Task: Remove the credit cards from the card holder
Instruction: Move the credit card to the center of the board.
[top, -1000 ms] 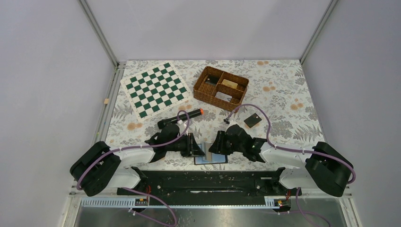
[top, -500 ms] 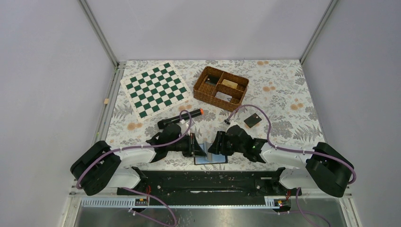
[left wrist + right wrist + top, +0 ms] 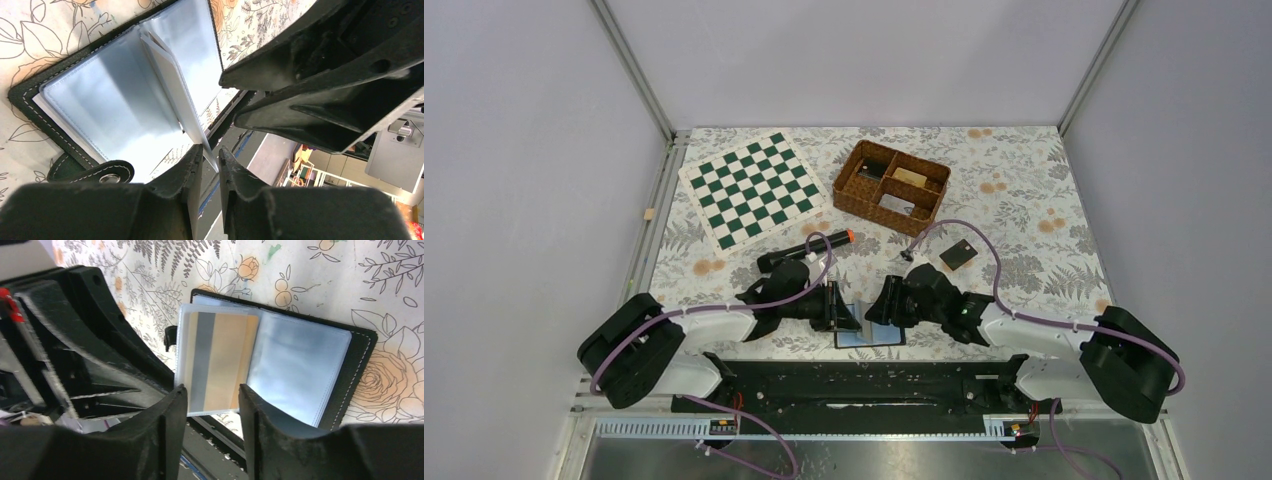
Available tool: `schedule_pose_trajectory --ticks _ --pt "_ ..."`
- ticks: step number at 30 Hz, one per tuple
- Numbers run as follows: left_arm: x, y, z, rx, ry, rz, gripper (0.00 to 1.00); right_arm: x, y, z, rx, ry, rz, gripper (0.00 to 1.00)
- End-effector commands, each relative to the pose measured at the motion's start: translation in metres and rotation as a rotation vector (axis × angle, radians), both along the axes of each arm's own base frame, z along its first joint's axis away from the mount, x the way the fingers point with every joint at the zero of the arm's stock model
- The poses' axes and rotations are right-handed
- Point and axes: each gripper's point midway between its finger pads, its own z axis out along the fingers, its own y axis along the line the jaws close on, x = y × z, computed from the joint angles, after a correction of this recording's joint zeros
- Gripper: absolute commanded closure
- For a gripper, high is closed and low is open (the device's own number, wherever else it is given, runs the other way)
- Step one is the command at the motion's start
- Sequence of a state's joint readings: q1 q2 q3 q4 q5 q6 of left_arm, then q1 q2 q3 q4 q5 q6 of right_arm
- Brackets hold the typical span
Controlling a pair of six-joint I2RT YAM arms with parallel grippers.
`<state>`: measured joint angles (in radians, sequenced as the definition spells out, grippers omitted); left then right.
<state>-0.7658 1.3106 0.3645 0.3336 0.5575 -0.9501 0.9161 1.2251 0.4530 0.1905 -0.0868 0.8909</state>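
Left gripper (image 3: 210,150): jaws nearly closed, clamped on the bottom edge of a clear sleeve leaf (image 3: 172,87) that stands up from the spine of the card holder (image 3: 25,95). Its fingertips (image 3: 196,156) sit right at the leaf's corner.

Right gripper (image 3: 212,390): jaws released, partly open, one finger on each side of the lower edge of the orange-yellow card (image 3: 220,362). I can't tell if either finger touches it. That card is inside a clear sleeve and has a grey stripe down its left part.

The card holder lies open and flat on the floral table (image 3: 1024,200), at the near edge in the centre, just in front of the arm bases, blue-grey panels up and black stitched border around. Its side tab (image 3: 107,175) with a metal snap pokes out just beside the left fingers. From above, the two grippers meet over the holder, left gripper (image 3: 844,312) and right gripper (image 3: 876,310) nearly nose to nose.

The dark brown-black card (image 3: 958,255) is out on the table, lying flat, beyond and to the right of the right gripper and apart from the holder.

Further back, a black cylinder (image 3: 809,250) with an orange tip lies just behind the left arm. The wicker basket (image 3: 891,186) is at centre-back with small items in its compartments. The green-and-white chessboard (image 3: 754,190) is at back-left.
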Motion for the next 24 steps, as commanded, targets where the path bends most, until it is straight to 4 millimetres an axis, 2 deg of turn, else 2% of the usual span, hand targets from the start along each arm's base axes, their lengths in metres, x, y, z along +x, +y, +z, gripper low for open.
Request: schedule_pose_trajectory --ticks 1,4,6,9,10,18,24 --pt "0.006 -0.011 0.014 -0.049 -0.047 -0.028 0.84 0.004 -0.001 0.009 0.014 -0.037 -0.025 0.54" --pt "0.004 -0.013 0.016 -0.069 -0.045 -0.034 0.86 0.004 -0.001 0.009 0.019 -0.035 -0.026 0.53" --pt "0.004 -0.014 0.018 -0.076 -0.047 -0.039 0.84 0.004 0.000 0.010 0.022 -0.032 -0.025 0.48" --pt "0.004 -0.014 0.018 -0.069 -0.051 -0.033 0.69 0.004 0.000 0.009 0.023 -0.033 -0.030 0.45" --pt "0.005 -0.012 0.017 -0.060 -0.057 -0.030 0.67 0.004 0.000 0.010 0.028 -0.036 -0.032 0.45" --pt "0.001 -0.016 0.029 -0.102 -0.098 -0.077 0.68 0.004 0.000 0.012 0.041 -0.048 -0.029 0.44" --pt "0.000 -0.019 0.029 -0.111 -0.103 -0.087 0.67 0.006 0.004 0.013 0.056 -0.046 -0.027 0.35"
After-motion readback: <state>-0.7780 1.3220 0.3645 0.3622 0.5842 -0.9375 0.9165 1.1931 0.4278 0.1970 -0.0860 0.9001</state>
